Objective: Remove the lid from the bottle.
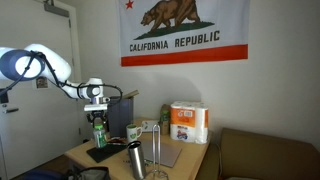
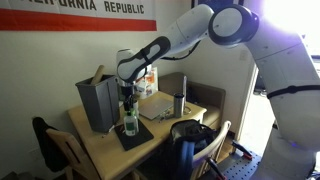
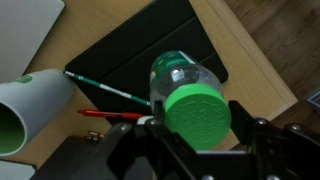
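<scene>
The big wooden desk (image 2: pixel 100 150) carries everything. The white arm (image 2: pixel 190 35) reaches over it from the side in 1 long bend. Its last part points straight down, so the pincer (image 2: pixel 129 99) hangs right over the top of the bottle (image 2: pixel 130 122). I think it comes from above because a lid twists off upward, and from there the 2 fingers can get on both sides of it. A flat black mat (image 3: pixel 150 50) lies near the desk's front corner, and the small green bottle stands upright on it, close to a grey box (image 2: pixel 97 105). The mat may help keep the bottle from sliding when the top gets turned. A tall steel flask (image 2: pixel 180 103) stands well apart and is not in the way. In the wrist view the round green lid (image 3: pixel 197 112) sits on the bottle, right between the dark fingers (image 3: pixel 150 138). They are very near its sides, but I cannot tell if they squeeze it yet or just wait beside it. So the lid is not off yet. A thin green pen (image 3: pixel 105 88) and a red one (image 3: pixel 108 114) lie just beside the bottle.
</scene>
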{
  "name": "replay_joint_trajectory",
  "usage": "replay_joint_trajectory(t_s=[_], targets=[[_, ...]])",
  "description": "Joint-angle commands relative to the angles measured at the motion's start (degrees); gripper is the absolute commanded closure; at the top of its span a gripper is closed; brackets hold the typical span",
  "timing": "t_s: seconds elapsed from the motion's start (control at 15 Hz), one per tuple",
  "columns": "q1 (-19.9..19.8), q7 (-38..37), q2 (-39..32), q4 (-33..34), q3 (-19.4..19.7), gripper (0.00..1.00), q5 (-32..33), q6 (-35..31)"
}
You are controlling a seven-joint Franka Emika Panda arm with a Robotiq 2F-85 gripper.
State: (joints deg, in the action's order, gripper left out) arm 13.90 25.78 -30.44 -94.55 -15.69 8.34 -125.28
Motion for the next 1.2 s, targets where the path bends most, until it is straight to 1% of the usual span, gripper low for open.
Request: replay_joint_trajectory(t_s=[0.0,0.07,0.13,0.2,0.27,0.33,0.4,0.47,0.6,0.67,0.73,0.8,0.93,1.0,1.13], targets=[[-0.10,0.23,-0.44,2.11,0.07,0.60,-1.73,7.13],[-1.58,1.62,-0.42,1.55,-0.81,0.60,-4.34,6.41],[0.27,-1.10,-0.86,0.68,0.69,0.60,-1.40,4.58],[0.18,-1.62,-0.97,0.29,0.94,0.60,-1.44,3.40],[-0.70,-2.37,-1.25,-0.36,0.58,0.60,-3.53,0.18],[0.84,-4.26,-1.61,-0.97,2.32,0.60,0.11,-2.64],[-0.67,-5.31,-1.84,-1.79,1.65,0.60,-2.82,-7.14],[1.30,-8.01,-2.20,-2.39,3.98,0.60,1.66,-11.32],[-2.67,-3.35,-4.26,-0.20,0.05,0.60,-5.35,-7.39],[-5.16,0.92,-4.42,0.25,-2.62,0.60,-9.55,-5.56],[-6.35,3.30,-4.46,0.72,-3.66,0.60,-12.06,-4.01],[-5.75,1.38,-4.04,0.96,-2.67,0.60,-12.38,-2.22],[-1.83,-4.81,-1.66,-1.04,2.18,0.60,-5.48,-7.56],[-1.77,-5.37,-1.58,-0.64,2.28,0.60,-4.78,-7.01],[-2.33,-5.64,-1.47,0.04,1.32,0.60,-5.99,-5.89]])
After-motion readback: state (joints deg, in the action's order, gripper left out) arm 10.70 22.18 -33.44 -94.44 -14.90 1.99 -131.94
